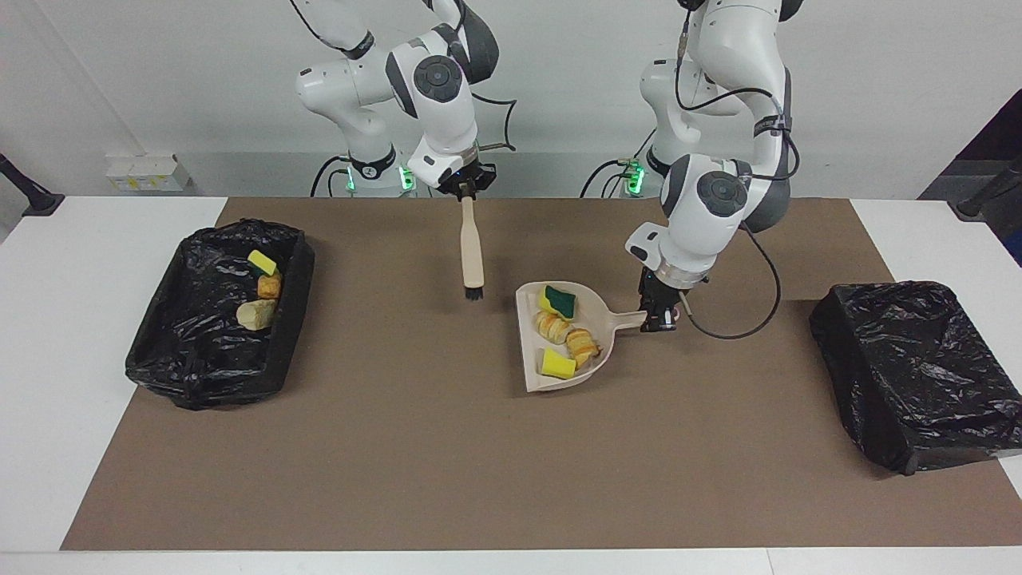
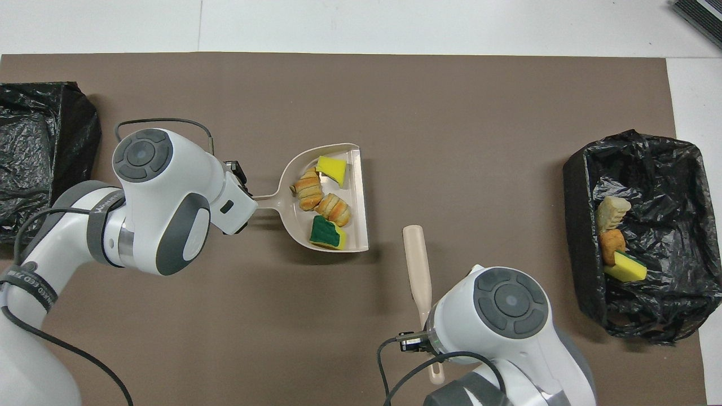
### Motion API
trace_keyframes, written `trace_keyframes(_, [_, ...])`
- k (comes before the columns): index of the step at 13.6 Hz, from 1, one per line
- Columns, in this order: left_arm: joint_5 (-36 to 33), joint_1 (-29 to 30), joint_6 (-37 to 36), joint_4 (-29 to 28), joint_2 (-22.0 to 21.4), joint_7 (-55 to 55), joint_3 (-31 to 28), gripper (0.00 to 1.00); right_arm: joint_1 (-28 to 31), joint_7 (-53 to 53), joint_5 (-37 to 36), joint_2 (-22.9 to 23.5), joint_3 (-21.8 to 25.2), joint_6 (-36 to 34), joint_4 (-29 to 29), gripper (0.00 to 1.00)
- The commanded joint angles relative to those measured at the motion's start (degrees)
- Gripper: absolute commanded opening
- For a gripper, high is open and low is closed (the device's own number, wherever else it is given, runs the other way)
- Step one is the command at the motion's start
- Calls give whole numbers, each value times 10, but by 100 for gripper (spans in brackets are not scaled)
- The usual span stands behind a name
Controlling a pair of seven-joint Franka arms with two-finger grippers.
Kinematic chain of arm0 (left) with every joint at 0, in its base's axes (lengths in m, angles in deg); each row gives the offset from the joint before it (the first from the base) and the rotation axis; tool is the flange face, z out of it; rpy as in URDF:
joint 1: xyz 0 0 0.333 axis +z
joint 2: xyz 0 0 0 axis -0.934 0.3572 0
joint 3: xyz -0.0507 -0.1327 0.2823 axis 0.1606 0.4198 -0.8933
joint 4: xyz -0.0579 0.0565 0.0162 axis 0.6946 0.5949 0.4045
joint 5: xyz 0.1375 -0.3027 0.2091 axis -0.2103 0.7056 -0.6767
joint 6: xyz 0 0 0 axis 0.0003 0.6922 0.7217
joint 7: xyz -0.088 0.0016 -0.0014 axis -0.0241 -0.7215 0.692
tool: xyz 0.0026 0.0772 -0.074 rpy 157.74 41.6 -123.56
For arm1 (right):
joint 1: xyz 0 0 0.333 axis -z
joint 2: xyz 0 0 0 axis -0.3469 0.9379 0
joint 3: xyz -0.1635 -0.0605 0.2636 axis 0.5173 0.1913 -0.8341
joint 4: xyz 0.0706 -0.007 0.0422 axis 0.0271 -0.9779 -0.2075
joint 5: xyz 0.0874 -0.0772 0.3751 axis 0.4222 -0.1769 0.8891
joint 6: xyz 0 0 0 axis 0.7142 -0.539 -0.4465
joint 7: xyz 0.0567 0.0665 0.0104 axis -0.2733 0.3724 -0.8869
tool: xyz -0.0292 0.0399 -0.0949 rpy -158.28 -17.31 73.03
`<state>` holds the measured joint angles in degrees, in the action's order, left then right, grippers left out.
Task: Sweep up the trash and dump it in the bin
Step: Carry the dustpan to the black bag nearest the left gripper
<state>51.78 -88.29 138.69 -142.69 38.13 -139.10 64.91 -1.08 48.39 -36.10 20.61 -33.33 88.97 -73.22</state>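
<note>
Three trash bits (image 1: 262, 290) lie in the bin (image 1: 297, 287); four sit in the dustpan (image 1: 605, 335), its handle clamped in the left gripper (image 1: 659, 319)'s jaws, undumped, while the right gripper (image 1: 467, 190)'s jaws clasp the brush (image 1: 472, 251).

A flat brown paper mat (image 1: 447, 447) covers the white table (image 1: 72, 319). The beige plastic dustpan (image 1: 533, 351) carries a green-and-yellow sponge (image 1: 558, 301), a plain yellow sponge piece (image 1: 557, 364) and two tan-orange ridged pastry lumps (image 1: 567, 335). The brush (image 1: 472, 255) has a beige handle and black bristles. Both crinkled bin liners are glossy black: one open bin (image 1: 192, 351) showing yellow and tan-orange bits, another bag-covered bin (image 1: 918, 375) all black.
</note>
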Motion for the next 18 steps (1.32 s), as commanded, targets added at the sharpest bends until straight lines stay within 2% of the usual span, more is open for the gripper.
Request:
trace_keyframes(1, [29,35,-17,6,-21,-35,4,0,3,-2,4,-5,0,9,-4,0])
trace_keyframes(5, [44,93,-135,99,-23,-55,3,0,1,5,4,2,0,11,-4,0])
trace_keyframes(9, [37,162,-224,200,-5,-87,1,0,-73,83,18,72,0,80,10,0])
trace_keyframes(11, [32,206,-244,223,3,-126,-1,0,-101,134,36,104,0,126,20,0])
trace_keyframes(13, [24,246,-257,239,9,-159,-2,0,-134,150,37,130,0,141,28,0])
trace_keyframes(15, [-3,278,-257,259,11,-176,-2,0,-154,177,36,153,0,183,29,0])
trace_keyframes(18, [-53,320,-277,284,19,-190,-3,0,-159,159,26,153,0,186,25,0])
